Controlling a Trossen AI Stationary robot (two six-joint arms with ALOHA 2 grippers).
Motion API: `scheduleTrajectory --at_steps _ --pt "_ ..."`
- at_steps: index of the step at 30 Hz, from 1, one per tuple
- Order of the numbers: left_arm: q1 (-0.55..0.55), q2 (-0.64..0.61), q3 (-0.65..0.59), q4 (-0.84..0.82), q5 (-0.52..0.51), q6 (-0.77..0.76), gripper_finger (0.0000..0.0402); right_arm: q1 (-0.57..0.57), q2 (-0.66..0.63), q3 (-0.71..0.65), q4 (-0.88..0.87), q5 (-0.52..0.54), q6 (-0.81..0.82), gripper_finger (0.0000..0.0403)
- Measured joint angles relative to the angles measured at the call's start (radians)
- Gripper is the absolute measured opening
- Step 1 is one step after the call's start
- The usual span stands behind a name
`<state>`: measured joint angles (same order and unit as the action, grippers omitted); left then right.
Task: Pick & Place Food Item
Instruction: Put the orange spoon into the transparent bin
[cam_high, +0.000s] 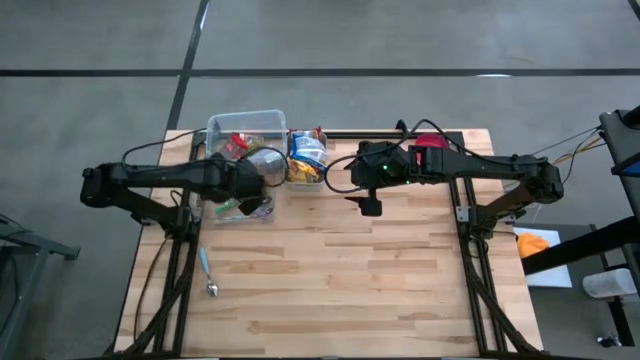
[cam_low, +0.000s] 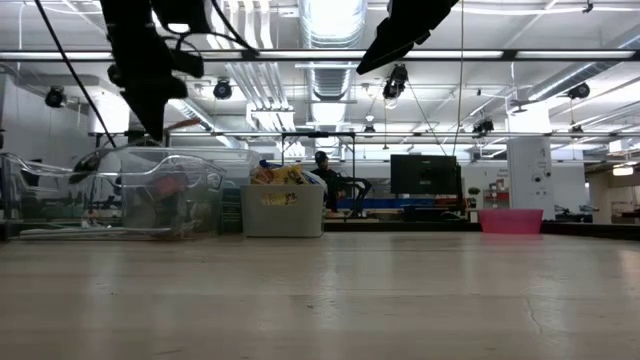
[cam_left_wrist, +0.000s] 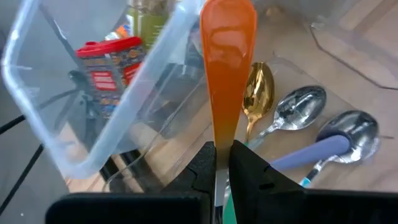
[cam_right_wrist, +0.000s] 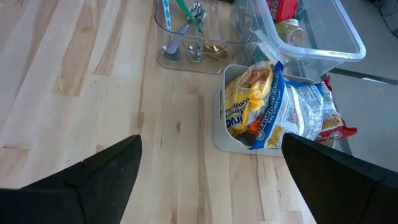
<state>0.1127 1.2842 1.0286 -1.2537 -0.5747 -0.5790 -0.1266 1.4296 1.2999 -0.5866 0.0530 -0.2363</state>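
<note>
We see the left gripper (cam_left_wrist: 222, 163) clenched on an orange spoon (cam_left_wrist: 227, 68) over the clear cutlery tray (cam_high: 238, 212), its neck held between the fingers. The right gripper (cam_high: 369, 203) hangs released above the table (cam_high: 340, 280). The snack bags (cam_right_wrist: 280, 109) sit in the grey bin (cam_right_wrist: 219, 134), their labels partly cut off.

Bright, even overhead light from ceiling strip lamps (cam_low: 330, 20) glares in the low view, silhouetting the arms; glare streaks the blurred orange spoon (cam_left_wrist: 227, 68).
</note>
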Motion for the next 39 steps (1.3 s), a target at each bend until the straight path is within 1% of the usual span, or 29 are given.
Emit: scheduleTrajectory --at_steps 5,9,14,19,39 --pt "0.008 0.000 -0.100 0.107 0.010 0.027 0.0026 0.000 0.000 0.000 0.000 0.000 0.000 0.0384" --pt "0.008 0.000 -0.174 0.176 0.038 0.037 0.0026 0.000 0.000 0.000 0.000 0.000 0.000 0.0384" --pt "0.009 0.000 -0.228 0.222 0.123 0.070 0.0026 0.000 0.000 0.000 0.000 0.000 0.000 0.0384" --pt "0.009 0.000 -0.248 0.229 0.145 0.131 0.0026 0.000 0.000 0.000 0.000 0.000 0.000 0.0384" --pt "0.015 0.000 -0.244 0.259 0.146 0.126 0.0026 0.000 0.000 0.000 0.000 0.000 0.000 0.0384"
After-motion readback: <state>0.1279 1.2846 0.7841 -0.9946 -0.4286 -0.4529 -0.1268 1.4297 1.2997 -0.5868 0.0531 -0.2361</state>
